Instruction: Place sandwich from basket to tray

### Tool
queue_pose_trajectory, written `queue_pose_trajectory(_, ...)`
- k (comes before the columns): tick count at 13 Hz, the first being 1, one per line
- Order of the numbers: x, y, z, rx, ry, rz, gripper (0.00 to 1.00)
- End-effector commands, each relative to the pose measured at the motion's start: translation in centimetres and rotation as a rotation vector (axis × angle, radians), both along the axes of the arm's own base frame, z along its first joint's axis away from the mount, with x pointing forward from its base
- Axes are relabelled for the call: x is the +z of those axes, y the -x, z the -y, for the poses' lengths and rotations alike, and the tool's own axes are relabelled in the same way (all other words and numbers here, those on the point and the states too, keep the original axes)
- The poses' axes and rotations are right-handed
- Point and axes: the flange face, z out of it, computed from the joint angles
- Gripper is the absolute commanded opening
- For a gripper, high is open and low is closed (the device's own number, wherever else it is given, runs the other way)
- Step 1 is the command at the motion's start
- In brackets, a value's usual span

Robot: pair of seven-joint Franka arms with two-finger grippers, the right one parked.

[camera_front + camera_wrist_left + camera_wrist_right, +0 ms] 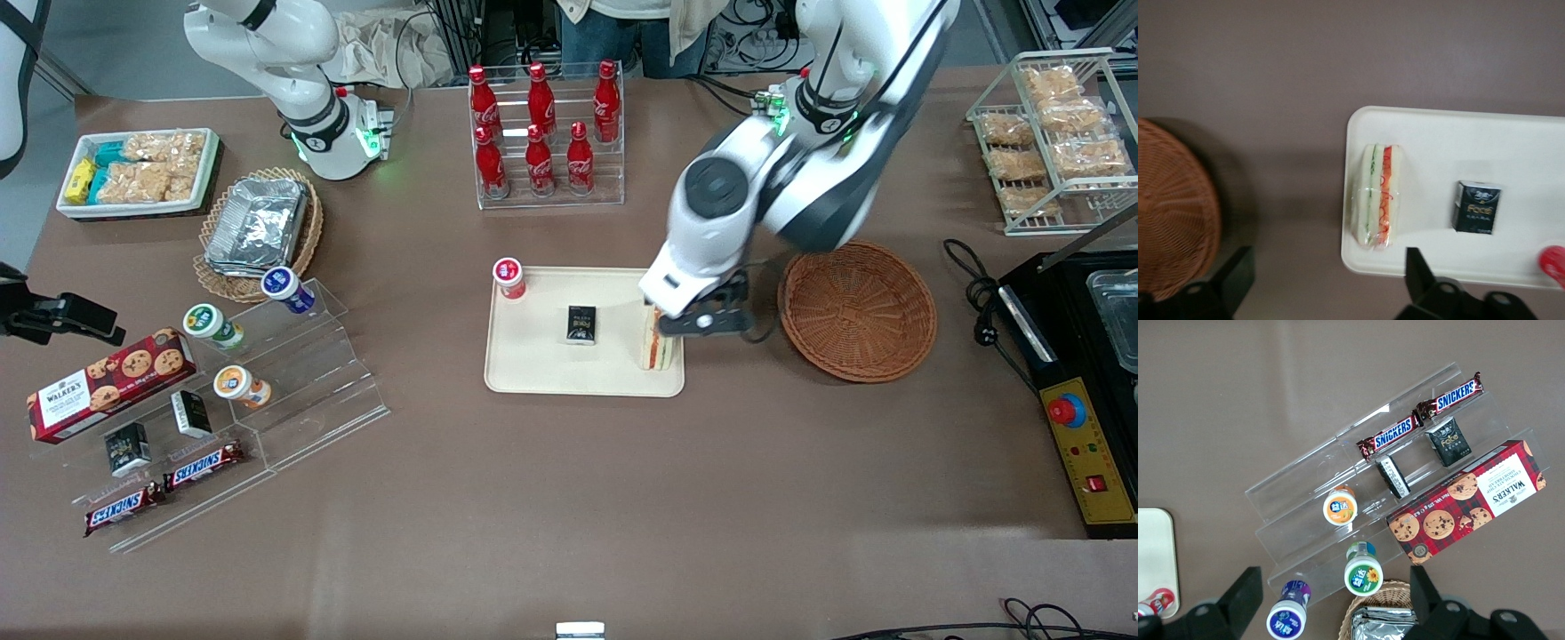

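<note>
Sandwich (655, 345) lies on the tray (533, 378), at the tray's end nearest the basket (858, 311), its cut edge with red and green filling facing up. On the tray too, toward the parked arm's end from the sandwich, sits a small black packet (581, 324), and farther from the front camera at the tray's rim stands a red-capped cup (508, 277). Over the sandwich's basket-side edge hangs the gripper (702, 322), its fingers (1421, 267) spread wide and released, touching nothing; the wrist view shows the sandwich (1378, 195) lying apart from both fingertips. Just beside the tray, toward the working arm's end, the reddish-brown basket holds nothing. Farther still from the camera than the tray stands a clear rack of red cola bottles (542, 133).
</note>
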Motion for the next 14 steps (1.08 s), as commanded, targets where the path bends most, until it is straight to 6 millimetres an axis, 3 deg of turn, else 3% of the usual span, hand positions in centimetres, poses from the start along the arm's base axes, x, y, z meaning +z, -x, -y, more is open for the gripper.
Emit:
queue_pose_trajectory(1, 6.3, -1.3, -4.5, -0.012, 0.025, -0.028, 1.0)
queue_pose_trajectory(3, 9.4, -2.6, -7.8, 0.006, 0.03, 0.003, 1.0)
queue_pose_trajectory(6, 13.8, -1.5, -13.0, 0.092, 0.003, 0.018, 1.0)
queue_pose_trajectory(8, 15.9, -1.4, -18.8, 0.082, 0.021, 0.001, 1.0)
queue_pose_trajectory(9, 16.9, -1.2, -20.5, 0.071, 0.055, 0.01, 1.0)
queue_pose_trajectory(12, 18.1, -1.4, -26.0, 0.16, 0.177, -0.012, 1.0)
queue_pose_trajectory(14, 18.5, -1.2, -27.2, 0.178, 0.178, -0.005, 1.0)
